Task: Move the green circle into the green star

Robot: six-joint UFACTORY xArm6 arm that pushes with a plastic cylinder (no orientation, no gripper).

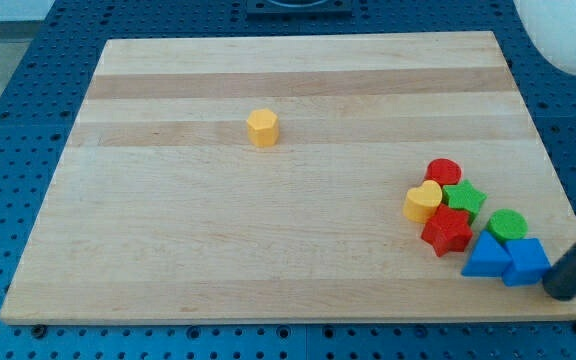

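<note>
The green circle (508,224) sits at the view's lower right, just right of and below the green star (464,199), close to it. My tip (560,291) is at the board's lower right corner, just right of a blue block (526,262) and below right of the green circle. The rod rises toward the view's right edge.
A red circle (444,171), a yellow heart (423,201) and a red star (447,231) cluster round the green star. A blue triangle (486,256) lies below the green circle. A yellow hexagon (262,127) stands alone at upper middle. The wooden board (218,250) lies on a blue perforated table.
</note>
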